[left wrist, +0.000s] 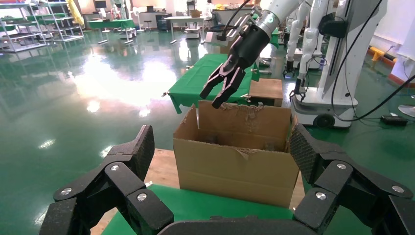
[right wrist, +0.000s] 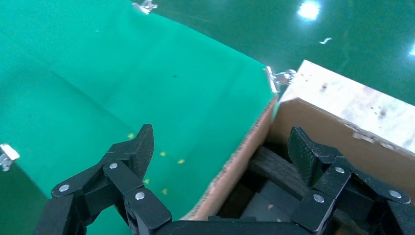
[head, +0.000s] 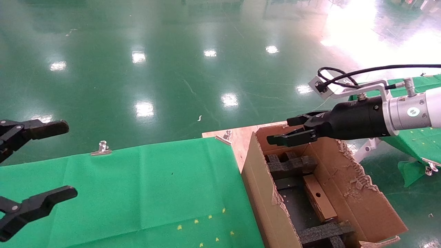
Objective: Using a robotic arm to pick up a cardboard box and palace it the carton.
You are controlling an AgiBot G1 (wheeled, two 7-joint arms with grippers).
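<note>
Head view shows our right gripper (head: 293,132) released above the carton (head: 361,203); we judge the box (head: 318,198) light, stiff, best gripped across its narrow sides.

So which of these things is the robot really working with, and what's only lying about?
Part of the job:
- right gripper, open above the carton
- carton
- cardboard box, lying inside it

Just lying about:
- left gripper, open, parked
- green cloth
- metal clip
</note>
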